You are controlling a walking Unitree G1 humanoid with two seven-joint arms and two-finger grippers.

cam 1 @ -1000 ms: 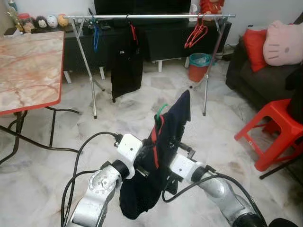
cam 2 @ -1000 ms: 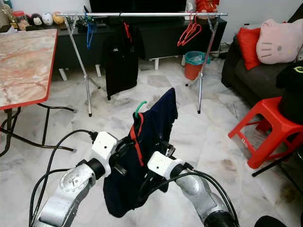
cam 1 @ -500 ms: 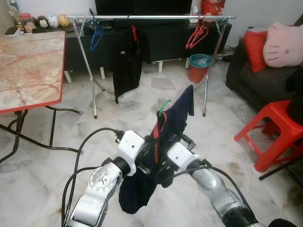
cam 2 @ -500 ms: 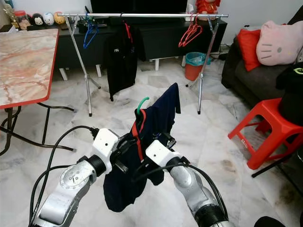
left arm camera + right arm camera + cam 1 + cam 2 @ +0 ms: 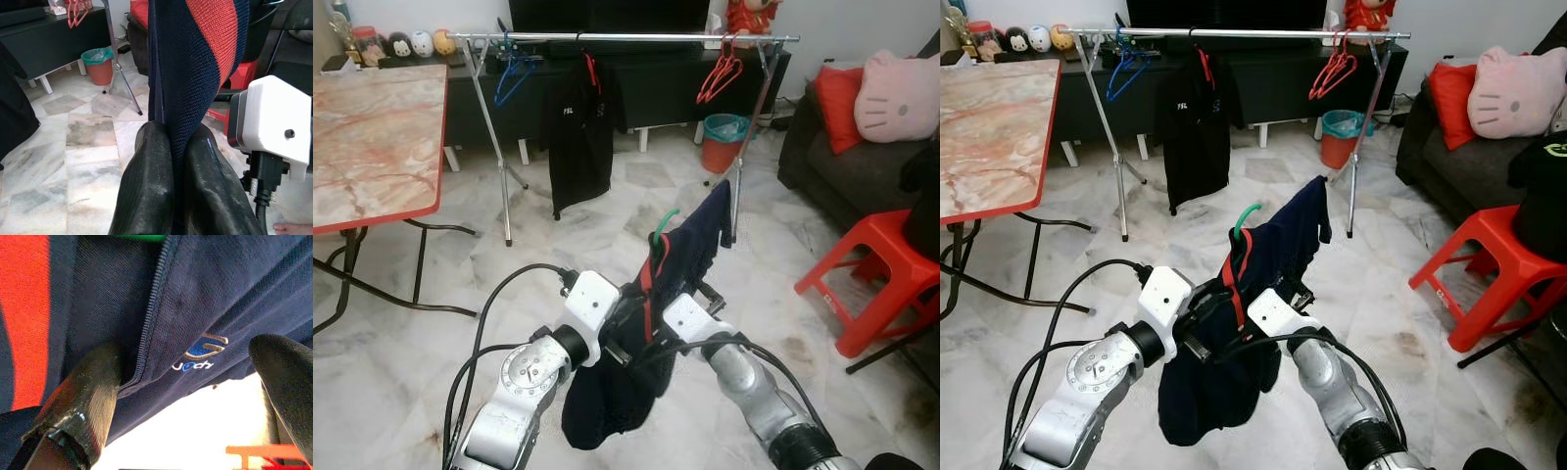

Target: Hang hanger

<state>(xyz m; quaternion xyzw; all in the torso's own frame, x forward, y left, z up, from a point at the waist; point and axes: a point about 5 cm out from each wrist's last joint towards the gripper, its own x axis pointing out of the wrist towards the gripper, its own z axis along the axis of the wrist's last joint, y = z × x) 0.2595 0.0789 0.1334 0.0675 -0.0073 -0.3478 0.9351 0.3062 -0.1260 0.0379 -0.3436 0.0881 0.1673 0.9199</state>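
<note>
Left gripper pinches a navy jacket on its green hanger; right gripper spread wide against the jacket; clothes rail beyond.

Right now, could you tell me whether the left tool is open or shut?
Shut: the left tool has both black fingers pressed together on the navy shirt, the fabric pinched between them.
</note>
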